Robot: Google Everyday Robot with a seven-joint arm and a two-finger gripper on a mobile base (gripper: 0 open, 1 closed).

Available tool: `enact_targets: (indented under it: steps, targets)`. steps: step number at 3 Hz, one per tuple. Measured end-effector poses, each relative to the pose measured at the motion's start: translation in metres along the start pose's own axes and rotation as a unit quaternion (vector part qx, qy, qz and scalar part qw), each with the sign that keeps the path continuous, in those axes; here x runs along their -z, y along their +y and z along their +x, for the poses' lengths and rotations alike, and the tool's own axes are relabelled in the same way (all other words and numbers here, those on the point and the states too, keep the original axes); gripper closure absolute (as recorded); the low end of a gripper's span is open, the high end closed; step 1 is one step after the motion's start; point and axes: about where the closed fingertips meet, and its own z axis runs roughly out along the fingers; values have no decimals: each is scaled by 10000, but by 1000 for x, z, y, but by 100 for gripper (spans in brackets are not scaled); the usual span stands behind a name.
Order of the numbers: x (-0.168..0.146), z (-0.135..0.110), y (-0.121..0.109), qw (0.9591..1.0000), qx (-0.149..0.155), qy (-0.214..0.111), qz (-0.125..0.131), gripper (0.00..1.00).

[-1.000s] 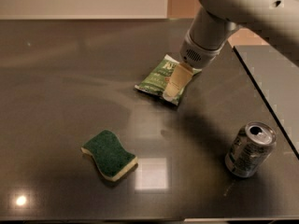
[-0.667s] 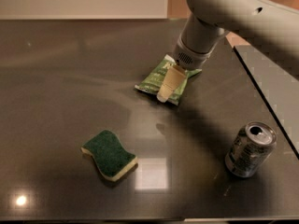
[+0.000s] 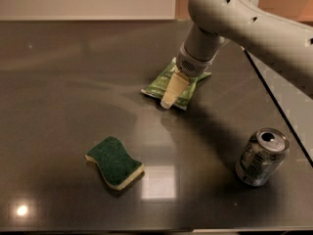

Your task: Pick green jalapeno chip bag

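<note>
Camera view, single frame.

1. Gripper: a cream, tapered plastic tip below a ribbed grey collar, on a smooth, rounded off-white arm that enters from the upper right. It points down and slightly left, with its tip right over the chip bag. The jaws are wide open; whether they touch the bag cannot be told.

2. Chip bag: small, light green, crinkly foil with pale sealed edges. It lies flat on the tabletop directly under the jaws, spreading out to their left and right. The lettering is too small to read.

3. Sponge: wavy outline, with a dark green scouring face on top and a yellow foam layer beneath. It lies flat, well apart from the jaws, below and to their left in the frame.

4. Drink can: dented, silvery metal with dark markings. It stands tilted with its opened top showing, well apart from the jaws, below and to their right. Its contents cannot be seen.

5. Tabletop: dark, glossy and smooth, with soft reflections and bright light spots near the front edge. A dark straight seam runs diagonally to the right of the jaws.

6. Wall: a pale, plain panel beyond the far edge.
</note>
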Motion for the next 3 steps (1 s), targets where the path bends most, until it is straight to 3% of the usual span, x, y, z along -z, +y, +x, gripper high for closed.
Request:
enact_targets:
  steps: [1,3]
  targets:
    - [-9,2,-6,9999,-57,38,-114,17]
    - [-5,-3,-5,9993,-132,17,-339,64]
